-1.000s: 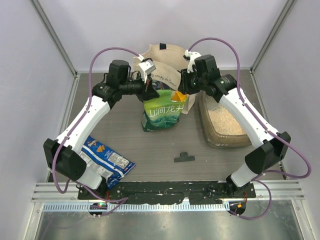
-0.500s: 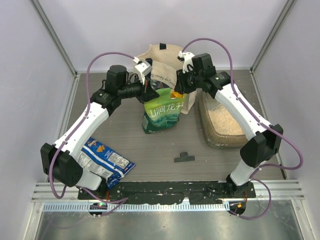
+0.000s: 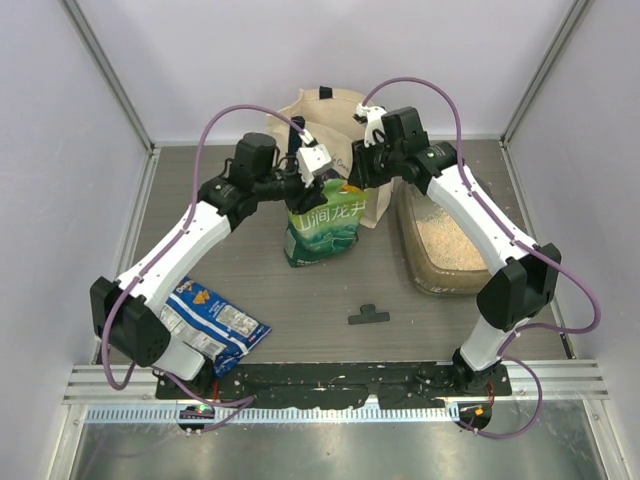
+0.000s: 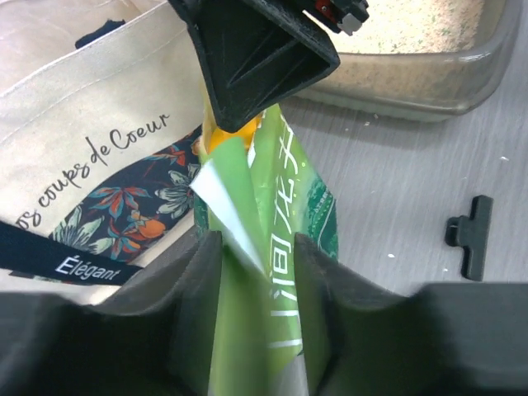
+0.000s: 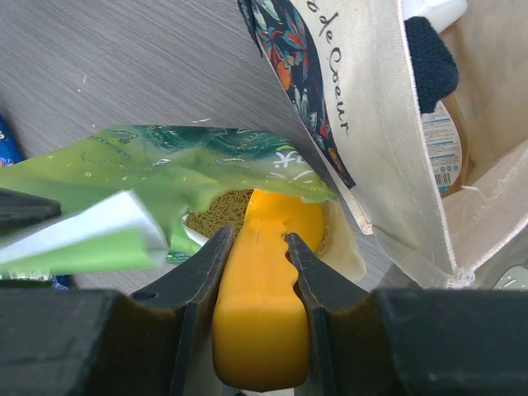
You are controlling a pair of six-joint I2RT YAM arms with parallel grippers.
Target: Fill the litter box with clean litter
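Note:
The litter box (image 3: 436,280) lies at the right of the table, with pale sandy clean litter (image 3: 450,240) in it; its near wall (image 4: 462,82) and the litter (image 4: 412,37) also show in the left wrist view. A green-and-white pouch (image 3: 322,228) stands left of it. My left gripper (image 3: 318,188) (image 4: 256,243) is open, its jaws straddling the pouch's top edge (image 4: 285,190). My right gripper (image 3: 358,180) (image 5: 257,239) is shut on a yellow scoop (image 5: 260,322), whose front end sits in the pouch's mouth (image 5: 190,165) over brownish pellets (image 5: 219,214).
A cream tote bag (image 3: 325,115) (image 5: 388,107) stands right behind the pouch, touching it. A black clip (image 3: 368,315) (image 4: 472,235) lies on the table in front. A blue snack bag (image 3: 212,320) lies at the near left, beside the left arm's base.
My left jaws have opened from shut on the pouch's top edge, and that arm has shifted right. My right gripper, still on the scoop, has moved slightly left and back.

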